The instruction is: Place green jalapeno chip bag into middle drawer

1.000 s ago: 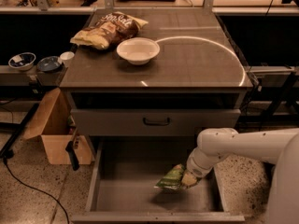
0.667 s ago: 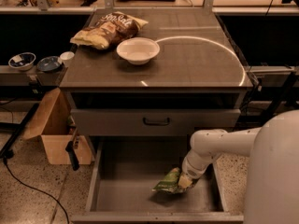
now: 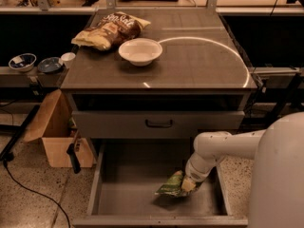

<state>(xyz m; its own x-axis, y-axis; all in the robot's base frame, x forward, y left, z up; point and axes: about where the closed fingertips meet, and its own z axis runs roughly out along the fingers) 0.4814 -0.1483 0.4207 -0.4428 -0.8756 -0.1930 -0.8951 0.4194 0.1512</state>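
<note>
1. Speckled floor (image 3: 38, 208) is showing under a grey cabinet; its flat top (image 3: 199, 65) is carrying a brown-and-yellow chip bag (image 3: 109, 30) at far left and a white bowl (image 3: 140, 51) just near-right of it.
2. A cardboard box (image 3: 54, 146) is sitting on the floor left of the cabinet. Two small bowls (image 3: 22, 61) are sitting on a low ledge further left.
3. A closed drawer front (image 3: 118, 123) with a dark handle is sitting under the top. Below it the middle drawer (image 3: 128, 189) is standing pulled out toward the near side, grey floor showing.
4. The white arm (image 3: 218, 146) is reaching in from the right and bending down into the drawer's right half.
5. The gripper (image 3: 189, 184) is hanging low inside the drawer, near the right wall, opening at the right end of the green jalapeno chip bag (image 3: 170, 186).
6. The bag is sitting inside the drawer box, right of centre, toward the near side.
7. Its long axis is running roughly left-right. The right end is tilting up at the claw and the free end is pointing left and slightly down, casting a shadow on the floor beneath.
</note>
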